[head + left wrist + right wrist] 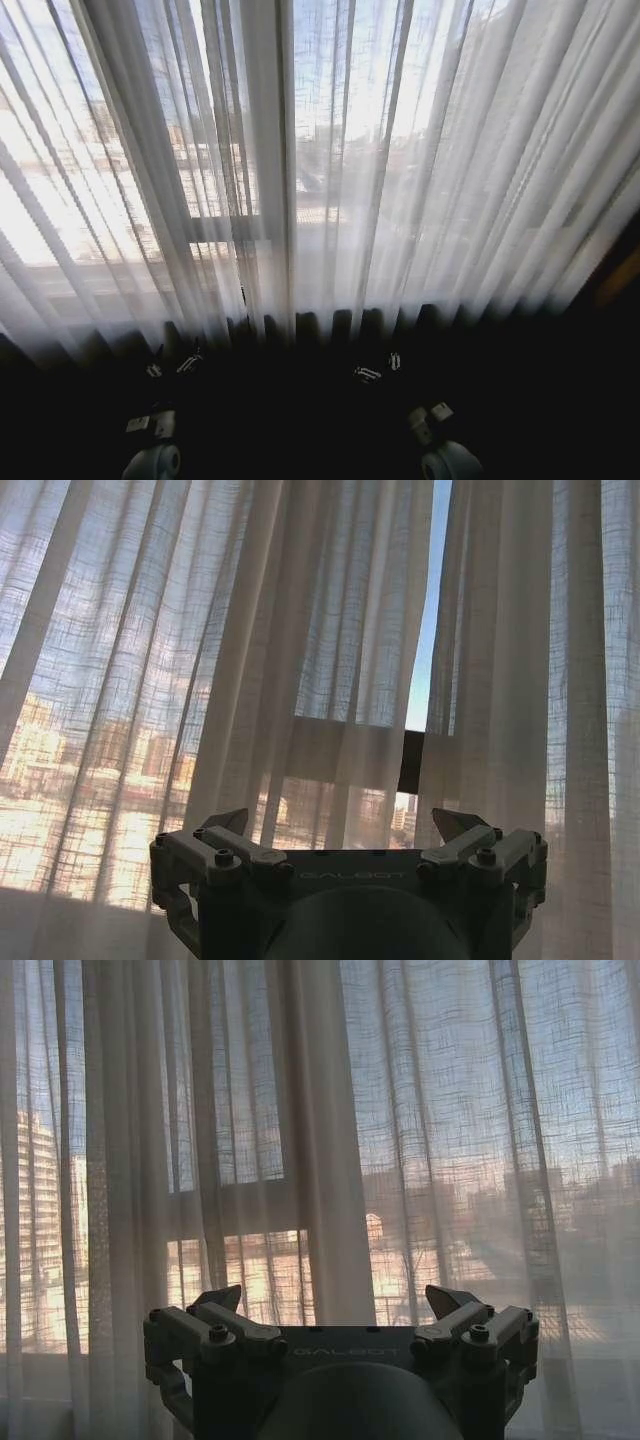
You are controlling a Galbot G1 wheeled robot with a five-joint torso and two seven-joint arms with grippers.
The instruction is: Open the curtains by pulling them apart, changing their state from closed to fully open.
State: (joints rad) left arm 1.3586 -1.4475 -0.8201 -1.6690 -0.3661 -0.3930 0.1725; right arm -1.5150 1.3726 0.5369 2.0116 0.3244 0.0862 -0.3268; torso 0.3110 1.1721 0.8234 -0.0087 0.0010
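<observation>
The curtains (330, 170) hang closed, a thin slit between the panels; the left gripper (340, 825) and right gripper (335, 1300) sit short of the curtains, fingers (225, 822) spread wide, touching nothing.

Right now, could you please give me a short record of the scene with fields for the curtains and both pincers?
curtains: sheer white pleated panels hanging across the window, mostly drawn
gap: narrow slit between panels, seen from the left wrist
left pincer: open, facing the fabric, holding nothing
right pincer: open, facing the fabric, holding nothing
contact: neither pincer touches the curtains
behind: buildings and sky through the fabric
task state: curtains not yet pulled apart
</observation>
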